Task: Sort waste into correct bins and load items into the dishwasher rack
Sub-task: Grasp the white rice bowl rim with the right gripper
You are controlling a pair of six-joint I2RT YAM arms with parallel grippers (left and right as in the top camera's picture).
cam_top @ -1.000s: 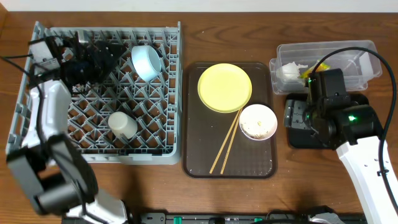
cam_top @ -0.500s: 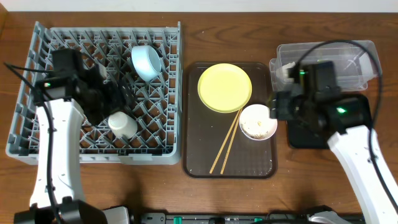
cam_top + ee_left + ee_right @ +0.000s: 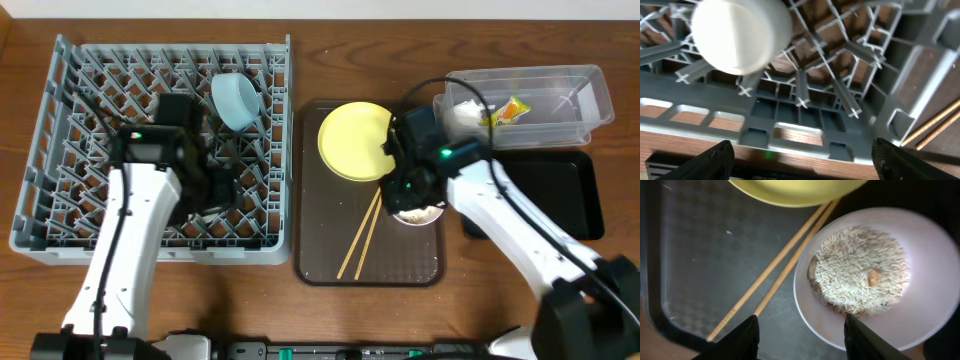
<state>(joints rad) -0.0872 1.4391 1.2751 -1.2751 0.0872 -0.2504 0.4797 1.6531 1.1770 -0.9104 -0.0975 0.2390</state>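
White bowl (image 3: 865, 275) holds a heap of rice scraps (image 3: 860, 270), and that is the likely trouble. As I judge it, a rim pinch that tilts the bowl on the lift would spill grains onto the brown tray (image 3: 690, 255) rather than into a bin. Second risk: chopsticks (image 3: 775, 275) lie against or just beside the bowl's left rim, so a finger coming down on that side could catch and drag them. Right gripper (image 3: 800, 347) has its jaws apart with nothing between. The bowl sits just above them in the wrist frame, right of the gap, so the right finger is near its lower rim and the left over bare tray. Yellow plate (image 3: 795, 187) at top edge, beyond the bowl. Overhead, the arm covers most of the bowl at mid-frame. Tub (image 3: 575, 95) with wrapper (image 3: 510, 110) and paper (image 3: 462, 115) upper right, black tray (image 3: 560, 195) just below it. Left gripper (image 3: 805, 165) also spread and empty, at the lower edge of the rack (image 3: 805, 100). Cup (image 3: 740, 35) upper left of that frame, apart from the fingers.
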